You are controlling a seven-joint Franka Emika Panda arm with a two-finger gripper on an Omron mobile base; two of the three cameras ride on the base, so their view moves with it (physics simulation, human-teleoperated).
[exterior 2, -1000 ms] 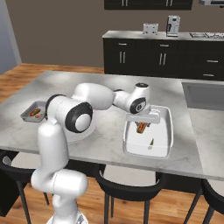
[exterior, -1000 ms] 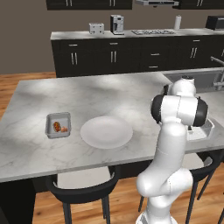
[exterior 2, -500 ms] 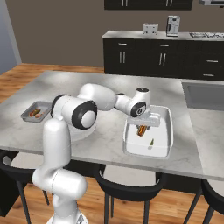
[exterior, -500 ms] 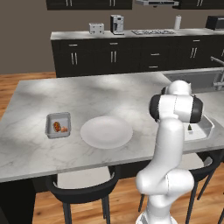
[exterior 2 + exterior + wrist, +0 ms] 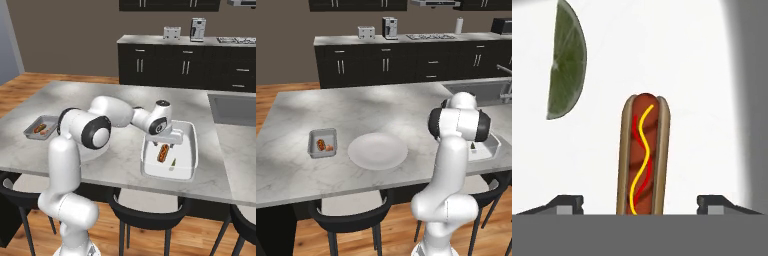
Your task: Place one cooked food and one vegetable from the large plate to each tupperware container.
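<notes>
hot dog (image 5: 643,155) apparently unlabelled

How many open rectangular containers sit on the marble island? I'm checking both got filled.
2. The small grey rectangular tray lies left of the round white plate; the larger white rectangular container, holding a hot dog, sits under the gripper.

Your gripper (image 5: 640,202) has let go: its jaws now stand wide, one fingertip (image 5: 567,202) on each side of the hot dog (image 5: 643,155), which lies free on the floor of the white container (image 5: 191,150). A second ago the hot dog hung in the jaws, above the container.
</notes>
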